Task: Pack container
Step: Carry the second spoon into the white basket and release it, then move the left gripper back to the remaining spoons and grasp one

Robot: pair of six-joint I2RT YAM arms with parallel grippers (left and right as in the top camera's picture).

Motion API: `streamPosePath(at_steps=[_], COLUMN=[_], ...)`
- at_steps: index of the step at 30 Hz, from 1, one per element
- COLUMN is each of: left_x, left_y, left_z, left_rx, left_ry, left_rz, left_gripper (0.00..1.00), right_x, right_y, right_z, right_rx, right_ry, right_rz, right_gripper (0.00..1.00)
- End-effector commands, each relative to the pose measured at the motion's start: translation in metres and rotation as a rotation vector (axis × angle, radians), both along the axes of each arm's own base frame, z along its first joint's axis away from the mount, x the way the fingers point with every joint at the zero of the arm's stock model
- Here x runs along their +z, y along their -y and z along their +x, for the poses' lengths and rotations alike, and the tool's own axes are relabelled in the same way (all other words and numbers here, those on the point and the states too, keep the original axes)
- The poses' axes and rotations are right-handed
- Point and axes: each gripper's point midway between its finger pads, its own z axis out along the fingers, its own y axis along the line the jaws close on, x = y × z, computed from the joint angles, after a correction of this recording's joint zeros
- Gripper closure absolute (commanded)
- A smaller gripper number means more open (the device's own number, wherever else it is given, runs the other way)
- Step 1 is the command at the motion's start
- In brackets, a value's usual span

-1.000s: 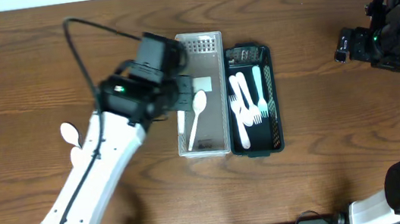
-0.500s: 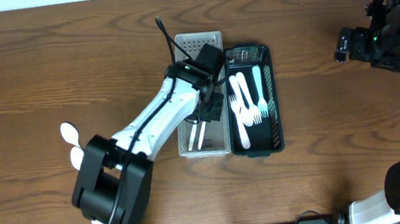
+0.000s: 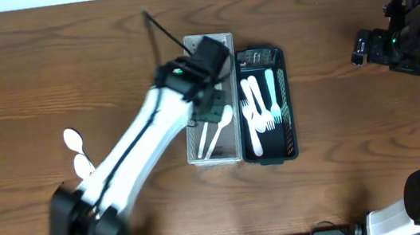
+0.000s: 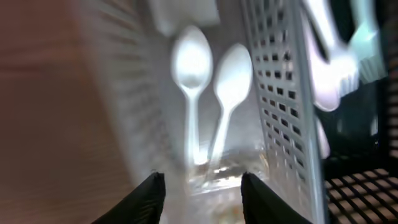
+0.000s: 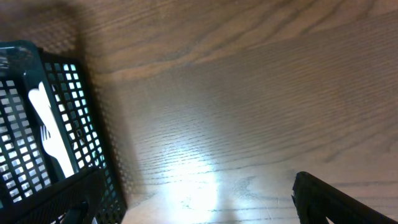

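Note:
My left gripper [image 3: 212, 115] hovers over the clear perforated container [image 3: 221, 42], open and empty. In the left wrist view two white plastic spoons [image 4: 191, 62] [image 4: 233, 70] lie side by side on the container floor [image 4: 158, 112], beyond my open gripper [image 4: 202, 190]. They show in the overhead view just below the gripper [image 3: 214, 141]. The black mesh basket [image 3: 283, 84] beside it holds several white forks and spoons [image 3: 258, 110]. My right gripper [image 3: 363, 45] is open and empty above bare table [image 5: 199, 196], far right of the basket [image 5: 93, 143].
Two more white spoons [image 3: 74, 139] [image 3: 82, 162] lie on the wooden table at the left. The black basket touches the clear container's right side. A white fork [image 5: 53, 134] shows through the basket mesh in the right wrist view.
My left arm has swung from the clear container's left edge to over its middle. Two spoons now lie together in the container. The right arm has not moved.

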Motion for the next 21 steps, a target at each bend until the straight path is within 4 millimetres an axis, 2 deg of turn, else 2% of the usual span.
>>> streamPosePath(at_steps=[1, 4, 6, 9, 11, 15, 17, 21], left_x=[0.065, 0.090, 0.101, 0.109, 0.108, 0.091, 0.077, 0.037], left_y=[-0.047, -0.092, -0.132, -0.188, -0.219, -0.270, -0.284, -0.304], left_z=[0.007, -0.003, -0.013, -0.026, -0.033, -0.052, -0.061, -0.081], left_rx=[0.101, 0.243, 0.371, 0.584, 0.700, 0.890, 0.947, 1.034], left_ry=[0.179, 0.202, 0.203, 0.192, 0.176, 0.102, 0.056, -0.043], left_rz=[0.024, 0.013, 0.014, 0.018, 0.028, 0.065, 0.076, 0.099], left_gripper=[0.53, 0.49, 0.45, 0.35, 0.33, 0.32, 0.31, 0.30], right_x=[-0.002, -0.005, -0.009, -0.018, -0.025, -0.041, -0.048, -0.055], right_y=[0.000, 0.000, -0.001, -0.002, -0.003, -0.002, -0.003, -0.003], right_z=[0.000, -0.002, -0.005, -0.010, -0.013, -0.019, -0.021, -0.024], right_rx=[0.012, 0.027, 0.030, 0.037, 0.037, 0.048, 0.050, 0.050], right_ry=[-0.004, -0.013, -0.028, -0.053, -0.070, -0.100, -0.110, -0.123], right_rz=[0.004, 0.002, 0.004, 0.008, 0.011, 0.007, 0.008, 0.010], right_gripper=[0.01, 0.01, 0.01, 0.01, 0.01, 0.01, 0.01, 0.01])
